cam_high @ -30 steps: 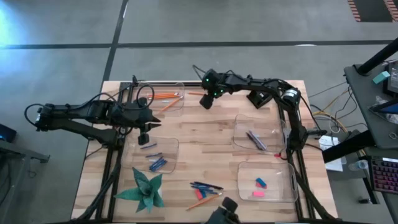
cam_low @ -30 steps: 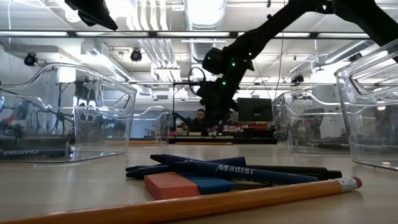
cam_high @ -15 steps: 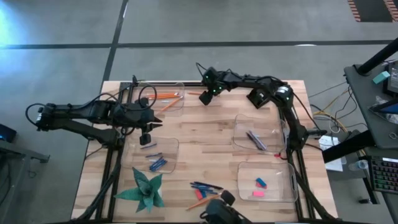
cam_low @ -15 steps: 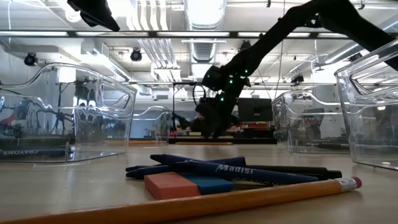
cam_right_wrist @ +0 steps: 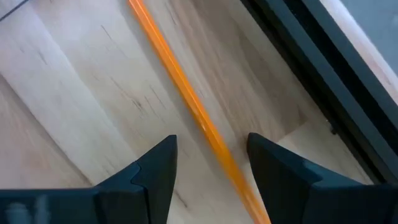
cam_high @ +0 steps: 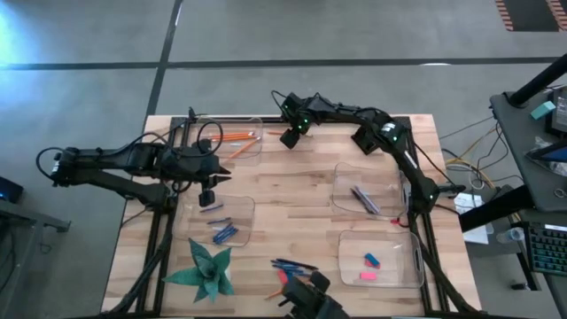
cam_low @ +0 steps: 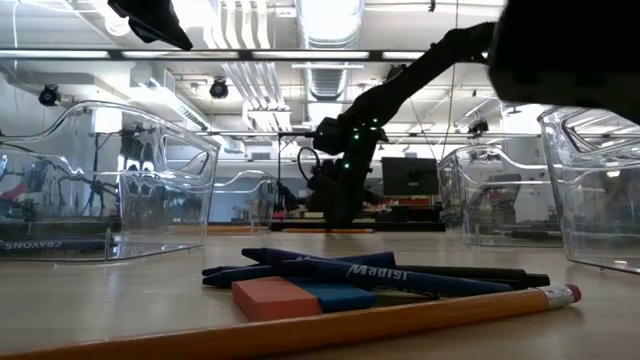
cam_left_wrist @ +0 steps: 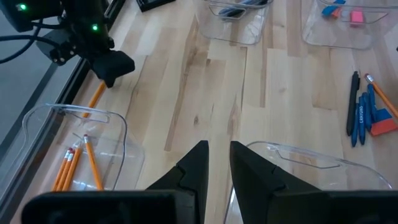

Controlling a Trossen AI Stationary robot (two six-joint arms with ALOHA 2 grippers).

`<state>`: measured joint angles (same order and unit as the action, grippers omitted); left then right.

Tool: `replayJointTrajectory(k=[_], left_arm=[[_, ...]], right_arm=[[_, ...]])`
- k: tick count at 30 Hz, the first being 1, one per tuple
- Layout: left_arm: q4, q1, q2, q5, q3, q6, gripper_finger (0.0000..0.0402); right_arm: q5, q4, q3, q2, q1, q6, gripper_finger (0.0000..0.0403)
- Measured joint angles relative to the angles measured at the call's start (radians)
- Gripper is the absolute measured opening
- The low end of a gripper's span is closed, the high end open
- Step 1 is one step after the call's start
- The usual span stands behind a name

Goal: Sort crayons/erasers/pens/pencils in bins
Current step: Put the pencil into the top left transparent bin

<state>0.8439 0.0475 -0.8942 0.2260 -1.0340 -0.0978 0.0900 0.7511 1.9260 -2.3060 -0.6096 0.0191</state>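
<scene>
Right claw [cam_right_wrist: 208, 165] agape, left claw [cam_left_wrist: 216, 163] narrow

Green leafy plant [cam_high: 207, 268], wooden table [cam_high: 292, 190]

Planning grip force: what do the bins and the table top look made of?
Bins: clear, glossy, likely rigid plastic; contents and background show through their walls. Table top: pale wood planks, visible grain and seams, matte finish, probably butcher block.

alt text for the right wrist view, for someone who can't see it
Seen from the right arm's wrist, the open right gripper hangs low over the wooden table, its two dark fingers either side of a single orange pencil lying flat. The pencil runs diagonally between the fingers, not yet gripped. A dark rail edges the table nearby.
</scene>
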Motion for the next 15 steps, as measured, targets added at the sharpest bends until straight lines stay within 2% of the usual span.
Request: replayJointTrajectory(k=[4, 15], left_arm=[[0.001, 0.0, 0.002, 0.0, 0.0, 0.0, 0.0052], [0.002, 0.0, 0.007, -0.005, 0.0, 0.0, 0.0052]], right_arm=[[0.004, 0.104, 0.082, -0.045, 0.006, -0.011, 0.0162], [0.013, 0.191, 0.113, -0.056, 0.02, -0.033, 0.002]])
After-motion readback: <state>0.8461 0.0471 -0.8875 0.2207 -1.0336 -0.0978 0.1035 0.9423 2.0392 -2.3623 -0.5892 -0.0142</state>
